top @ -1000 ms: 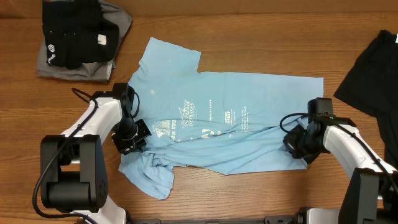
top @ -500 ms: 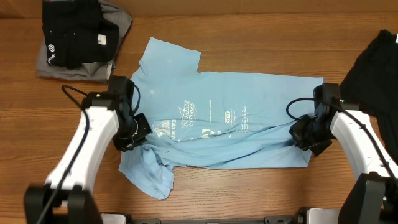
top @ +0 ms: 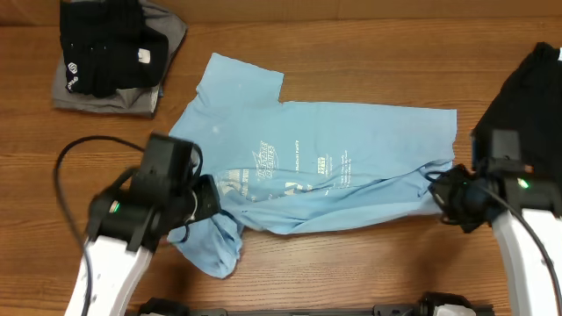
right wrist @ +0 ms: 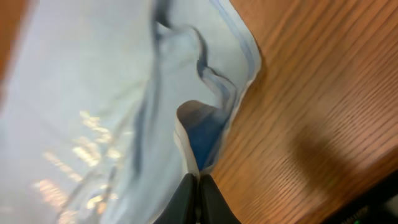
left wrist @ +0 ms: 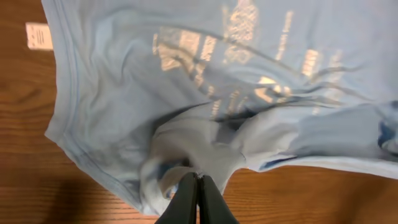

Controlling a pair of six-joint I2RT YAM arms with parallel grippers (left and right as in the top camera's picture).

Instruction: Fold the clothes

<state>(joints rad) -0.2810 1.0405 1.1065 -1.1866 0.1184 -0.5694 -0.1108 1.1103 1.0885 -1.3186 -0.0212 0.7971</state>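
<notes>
Over the last second both arms have risen and drawn the near edge of the light blue T-shirt (top: 334,140) up off the bench (top: 351,53). The near corner of the hem, which lay flat, now hangs bunched from the right claw (right wrist: 198,180), and the long near edge sits further in than before. Both claws are clenched on cloth: the left claw (left wrist: 197,180) pinches a gathered fold by the near sleeve (top: 211,250), and the right grips the hem corner. This looks like the start of a lengthwise fold, with the near half due to go over the far half.

The rest of the shirt lies spread on the bench, print side up, its far sleeve (top: 241,75) flat. The near sleeve droops crumpled below the left grip and may tuck under untidily. A stack of black and grey clothes (top: 110,53) sits at the far left, near that far sleeve. A black garment (top: 527,96) lies just beside the hem end, under the right arm's path.
</notes>
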